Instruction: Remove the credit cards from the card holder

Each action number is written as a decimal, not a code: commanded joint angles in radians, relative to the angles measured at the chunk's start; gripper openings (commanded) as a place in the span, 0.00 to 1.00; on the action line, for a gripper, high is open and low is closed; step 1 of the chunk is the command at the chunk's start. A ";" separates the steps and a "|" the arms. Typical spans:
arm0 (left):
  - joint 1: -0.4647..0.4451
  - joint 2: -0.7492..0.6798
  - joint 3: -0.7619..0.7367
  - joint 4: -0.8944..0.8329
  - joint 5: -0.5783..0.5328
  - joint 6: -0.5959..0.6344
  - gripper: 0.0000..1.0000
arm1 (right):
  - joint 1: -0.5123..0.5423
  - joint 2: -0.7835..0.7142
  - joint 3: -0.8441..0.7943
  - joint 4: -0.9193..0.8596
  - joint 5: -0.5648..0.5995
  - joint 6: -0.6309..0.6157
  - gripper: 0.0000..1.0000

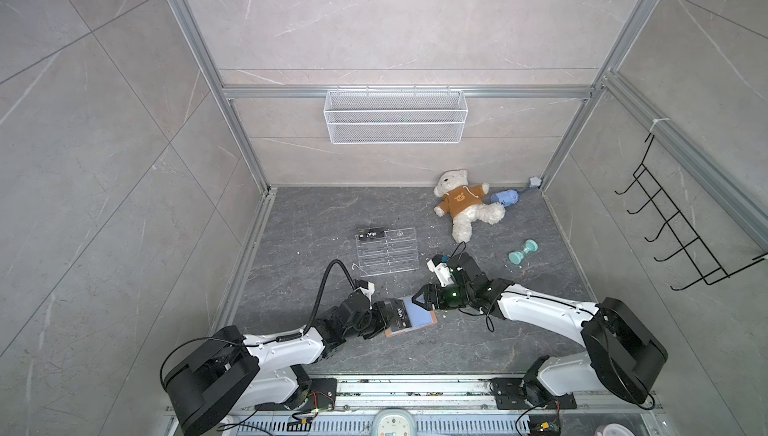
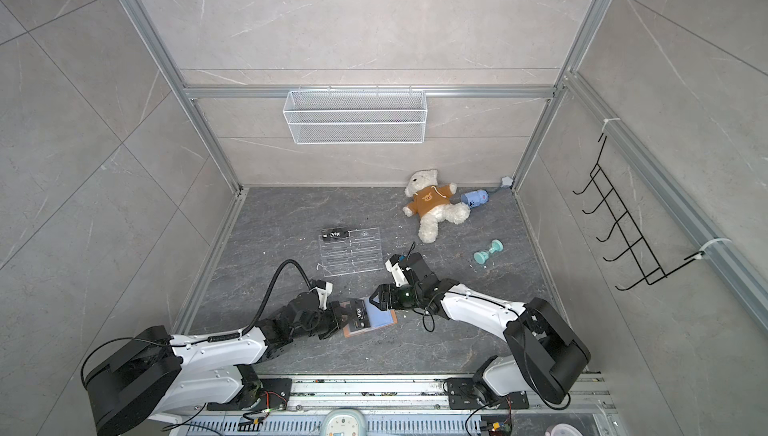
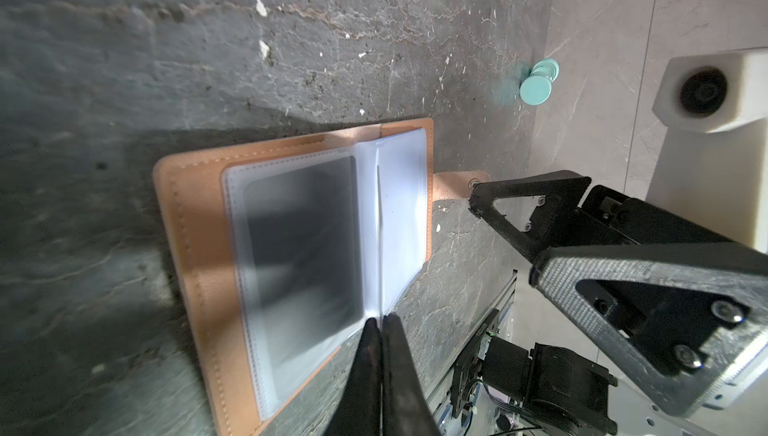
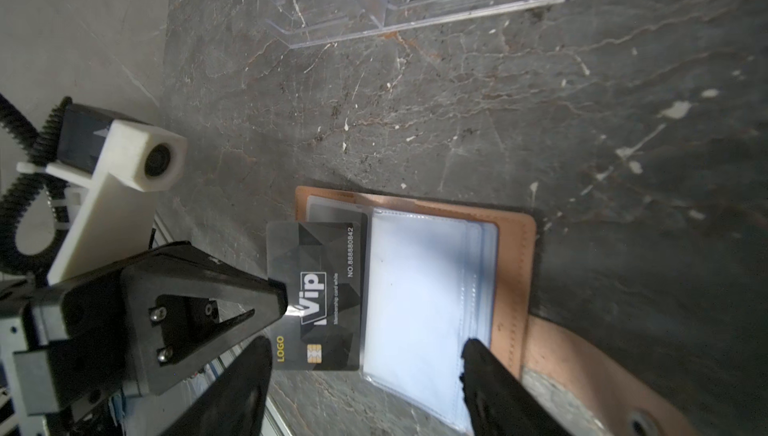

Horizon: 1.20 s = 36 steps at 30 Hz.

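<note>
The tan card holder [image 1: 430, 319] lies open on the dark floor in both top views, its pale blue sleeves [image 4: 415, 288] facing up. My left gripper [image 3: 380, 322] is shut on the near end of a black "Vip" credit card [image 4: 328, 288], which it holds over the holder's left half. I cannot tell whether the card's far edge is still inside a sleeve. A second dark card [image 3: 303, 238] shows inside a sleeve below. A third card [image 1: 371, 234] lies on the clear rack. My right gripper [image 4: 365, 371] is open, its fingers straddling the sleeves.
The clear acrylic rack [image 1: 384, 251] lies behind the holder. A teddy bear [image 1: 463, 205], a blue toy [image 1: 505, 197] and a teal dumbbell [image 1: 522, 252] lie at the back right. A wire basket [image 1: 395, 116] hangs on the back wall and black hooks [image 1: 681, 230] on the right wall.
</note>
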<state>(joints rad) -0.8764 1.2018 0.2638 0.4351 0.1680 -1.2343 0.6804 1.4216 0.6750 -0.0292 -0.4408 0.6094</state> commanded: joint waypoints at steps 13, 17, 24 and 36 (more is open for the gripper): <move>-0.002 0.037 0.057 -0.006 0.034 0.042 0.00 | 0.037 0.171 0.011 0.070 -0.052 0.039 0.12; -0.002 0.049 0.063 -0.006 0.039 0.042 0.00 | 0.062 0.217 0.020 0.091 -0.044 0.051 0.10; -0.003 0.063 0.069 -0.001 0.044 0.044 0.00 | 0.085 0.261 0.031 0.106 -0.035 0.058 0.09; -0.003 0.114 0.090 0.016 0.068 0.043 0.23 | 0.093 0.267 0.022 0.111 -0.036 0.061 0.08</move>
<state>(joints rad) -0.8764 1.3075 0.3252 0.4263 0.2157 -1.2102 0.7647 1.6676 0.6937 0.0845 -0.4870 0.6609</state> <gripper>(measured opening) 0.229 0.077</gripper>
